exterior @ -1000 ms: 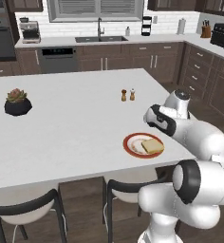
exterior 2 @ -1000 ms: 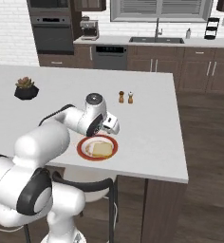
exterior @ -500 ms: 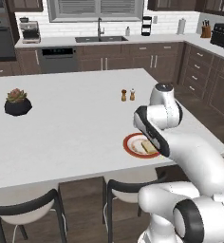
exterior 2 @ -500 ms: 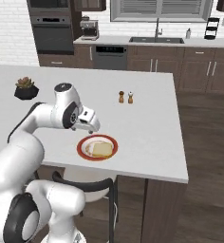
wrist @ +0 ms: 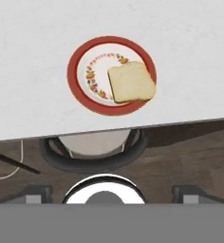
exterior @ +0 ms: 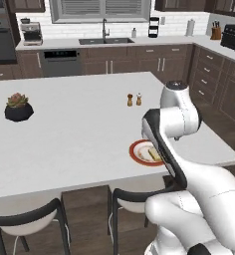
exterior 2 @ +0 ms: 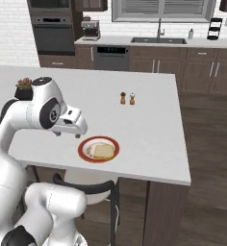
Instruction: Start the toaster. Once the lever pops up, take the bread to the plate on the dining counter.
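Observation:
The bread point(wrist: 131, 81), a pale tan slice, lies on the red-rimmed plate point(wrist: 76, 71), slightly over the rim on one side. The plate point(exterior 2: 84, 150) sits near the front edge of the white dining counter point(exterior 2: 149, 125). My gripper point(exterior 2: 71, 127) hangs above the counter just left of the plate, apart from the bread point(exterior 2: 102, 151). In the hand view my gripper point(wrist: 112, 194) is open, its fingertips point(wrist: 38, 193) far apart with nothing between them. From the left base view my arm covers part of the plate point(exterior: 138, 152) and the bread point(exterior: 154, 154). The toaster is on the counter at the far right of the left base view.
Salt and pepper shakers point(exterior: 134, 99) stand mid-counter beyond the plate. A potted succulent point(exterior: 17, 107) sits at the far left. Black stools point(exterior: 35, 219) line the near counter edge, one stool point(wrist: 95, 144) right under the plate. Dark cabinets and a sink run along the back wall.
My hand has lifted off the plate and swung left of it in the right base view, while the elbow sank. The bread stays on the plate.

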